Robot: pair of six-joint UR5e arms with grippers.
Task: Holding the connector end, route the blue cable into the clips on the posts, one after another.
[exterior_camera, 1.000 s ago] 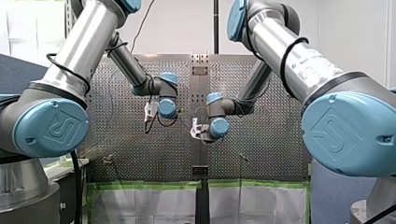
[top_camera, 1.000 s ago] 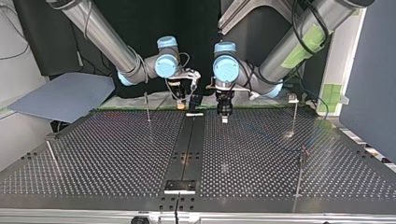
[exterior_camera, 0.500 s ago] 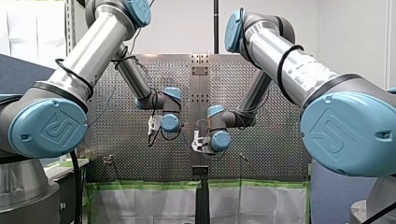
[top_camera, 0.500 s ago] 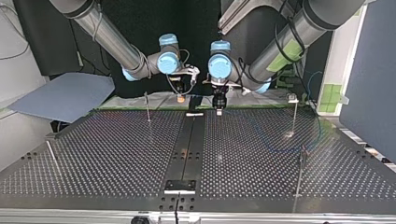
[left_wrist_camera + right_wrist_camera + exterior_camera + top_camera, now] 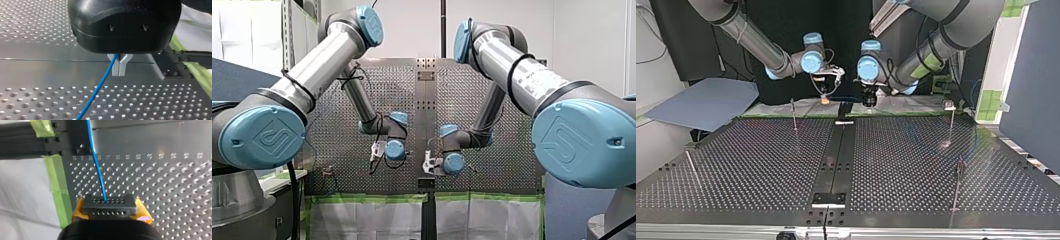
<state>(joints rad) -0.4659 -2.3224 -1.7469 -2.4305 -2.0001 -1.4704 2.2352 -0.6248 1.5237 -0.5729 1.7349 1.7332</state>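
**Both end effectors clamped on the blue cable at the desk's edge**

My right end effector has its yellow pads closed on the grey connector, a block with rows of small holes. The blue cable leaves the connector's face and runs ahead over the perforated desk, beside a strip of green tape. My left end effector has its pale fingers pressed together, the cable passing between them and slanting away over the desk. In the top view both hang side by side above the desk's edge nearest the arms. The thin posts stand apart from them.
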